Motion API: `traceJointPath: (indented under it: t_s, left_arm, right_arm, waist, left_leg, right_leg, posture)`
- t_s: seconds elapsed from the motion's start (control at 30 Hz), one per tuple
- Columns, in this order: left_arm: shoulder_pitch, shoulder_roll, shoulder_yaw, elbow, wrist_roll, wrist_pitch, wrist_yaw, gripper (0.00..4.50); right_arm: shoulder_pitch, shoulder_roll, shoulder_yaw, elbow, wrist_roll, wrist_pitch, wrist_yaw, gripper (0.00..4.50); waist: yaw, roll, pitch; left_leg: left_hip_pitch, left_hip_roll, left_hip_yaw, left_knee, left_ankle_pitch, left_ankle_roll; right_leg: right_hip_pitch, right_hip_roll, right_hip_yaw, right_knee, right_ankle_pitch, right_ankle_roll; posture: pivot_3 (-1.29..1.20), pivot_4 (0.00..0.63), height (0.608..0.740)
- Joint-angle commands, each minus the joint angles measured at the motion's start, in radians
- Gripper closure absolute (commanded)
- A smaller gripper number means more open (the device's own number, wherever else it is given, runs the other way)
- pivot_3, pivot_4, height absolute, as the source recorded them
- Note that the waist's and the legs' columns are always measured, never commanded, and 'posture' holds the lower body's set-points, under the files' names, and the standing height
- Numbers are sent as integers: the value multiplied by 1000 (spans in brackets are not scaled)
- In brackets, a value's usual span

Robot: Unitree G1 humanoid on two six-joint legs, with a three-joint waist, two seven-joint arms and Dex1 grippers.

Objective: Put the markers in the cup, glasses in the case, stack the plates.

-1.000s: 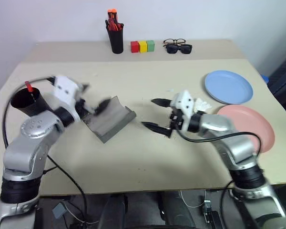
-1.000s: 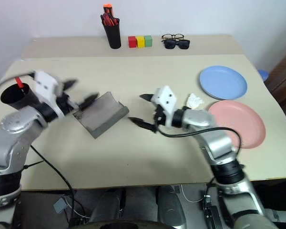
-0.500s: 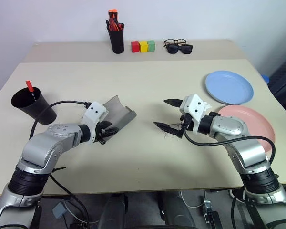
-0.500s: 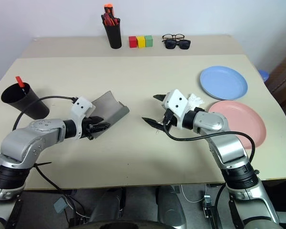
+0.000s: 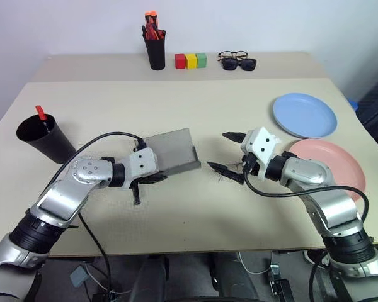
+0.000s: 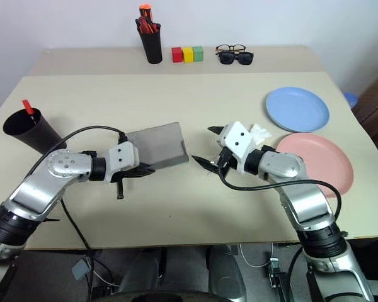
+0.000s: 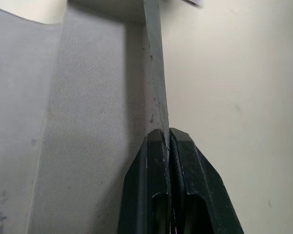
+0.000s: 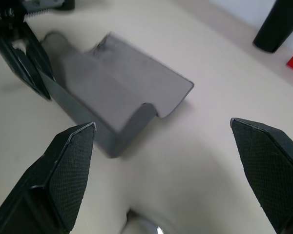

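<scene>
Left pincer (image 5: 152, 178), spread a second ago, now clenches the case's (image 5: 174, 151) edge; right pincer (image 5: 225, 153) stays spread.

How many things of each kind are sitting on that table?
Plates: 2, blue and pink
Black cups: 2, wide cup and pen holder
Coloured blocks: 3
Pairs of dark glasses at the back: 2
Grey case: 1
Total: 10

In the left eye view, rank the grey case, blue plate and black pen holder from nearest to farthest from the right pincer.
From the right pincer:
1. Grey case, just across on its left, pinched by the left pincer.
2. Blue plate, on the table's right side.
3. Black pen holder, at the back edge.
</scene>
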Motion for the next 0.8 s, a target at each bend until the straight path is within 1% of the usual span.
traceJointPath:
  t_s: [0.03, 0.1, 0.17, 0.23, 0.37, 0.5, 0.63, 0.8]
  left_arm:
    - [-50, -16, -4, 51, 9, -74, -103, 4176]
    - [-77, -28, -13, 88, 20, -71, -137, 3575]
    - [-91, -58, -6, 125, 63, -149, -111, 2598]
    - [-101, -93, 16, 157, 88, -178, -64, 1634]
    - [-98, -122, 87, 169, 51, -158, -40, 1634]
    - [-15, -108, 220, 112, -54, -97, -24, 1634]
    - [114, -98, 326, -5, -127, -7, 18, 1634]
    - [288, -80, 422, -146, -165, 90, 84, 1634]
  right_arm:
    - [-3, -91, -27, -15, -46, -10, 41, 0]
    - [-1, -146, -43, 0, -65, -18, 62, 0]
    - [8, -217, -37, 16, -110, -46, 91, 0]
    - [18, -273, -25, 38, -157, -92, 116, 0]
    - [-3, -306, 15, 97, -230, -186, 142, 0]
    - [-70, -278, 85, 193, -322, -296, 154, 0]
    - [-111, -256, 127, 250, -364, -367, 179, 0]
    - [-160, -230, 175, 358, -438, -460, 184, 0]
  waist:
    - [1, 0, 0]
    - [1, 0, 0]
    - [1, 0, 0]
    - [2, 0, 0]
    - [-8, 0, 0]
    - [-16, 1, 0]
    - [-14, 1, 0]
    - [-6, 1, 0]
  left_leg:
    - [-1, 0, 0, 1, 0, 0]
    - [-3, 0, 0, 1, 0, 0]
    - [-3, 0, 0, 1, 0, 0]
    - [-3, 0, 0, 1, 0, 0]
    - [-3, 0, 0, 1, 0, 0]
    - [-3, 0, 0, 1, 0, 0]
    - [-3, 0, 0, 1, 0, 0]
    - [-3, 0, 0, 1, 0, 0]
  right_leg:
    - [0, 0, 0, 0, 0, 0]
    - [-2, 0, 0, 0, 0, 0]
    - [-3, 0, 0, 1, 0, 1]
    - [-3, 0, 0, 1, 1, 2]
    - [-4, 0, 0, 2, 2, 4]
    - [-5, 0, 0, 3, 2, 4]
    - [-5, 0, 0, 3, 2, 5]
    - [-5, 0, 0, 3, 2, 5]
  posture:
    - [0, 150, 740]
    - [0, 150, 740]
    - [0, 150, 740]
    - [0, 150, 740]
    - [0, 150, 740]
    - [0, 150, 740]
    - [0, 150, 740]
    - [0, 150, 740]
